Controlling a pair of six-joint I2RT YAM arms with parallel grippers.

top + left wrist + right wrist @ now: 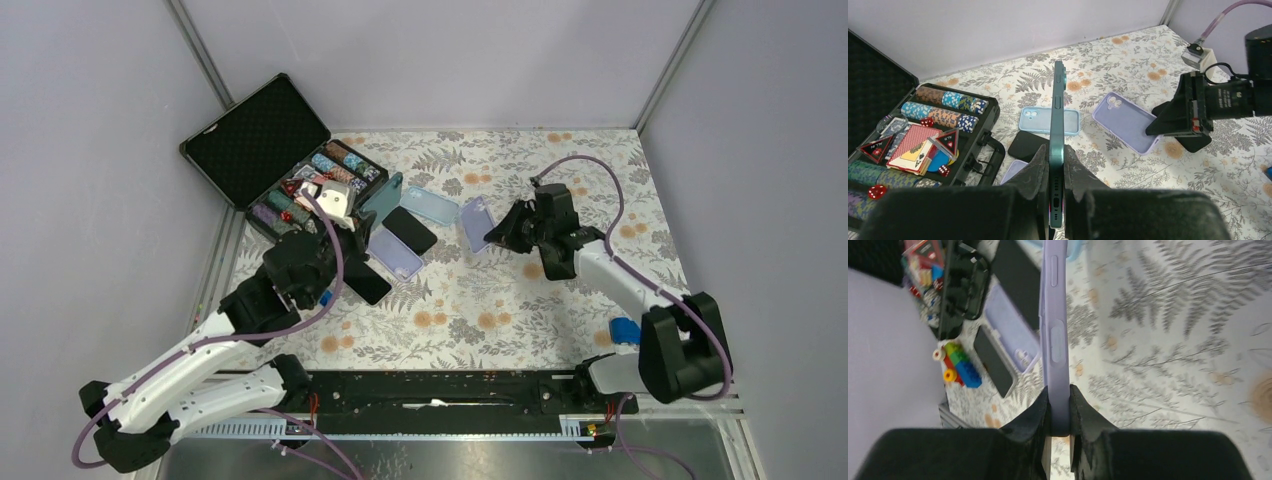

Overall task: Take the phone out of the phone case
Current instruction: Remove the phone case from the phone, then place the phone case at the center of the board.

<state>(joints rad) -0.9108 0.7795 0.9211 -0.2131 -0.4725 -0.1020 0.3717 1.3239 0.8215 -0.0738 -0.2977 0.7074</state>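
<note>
Your left gripper (1057, 156) clamps the teal-cased phone (1058, 100) on edge, just beside the chip box (255, 135). Your right gripper (1059, 401) pinches a lilac case (1053, 300) farther off. Either narrow grip could slip under prying.

Your top cam sits high behind both arm bases, tilted down & fwd. It takes in the whole table (520, 300) up to the back wall. Your left wrist cam rides well above the table, v. close behind the teal phone (1057, 125), facing across the table toward the right gripper (1163, 134). Your right wrist cam looks back the opp. way along the lavender case (1054, 340), toward the chip case (965, 285). All 3 share the mid-table area — incl. that lavender case.
</note>
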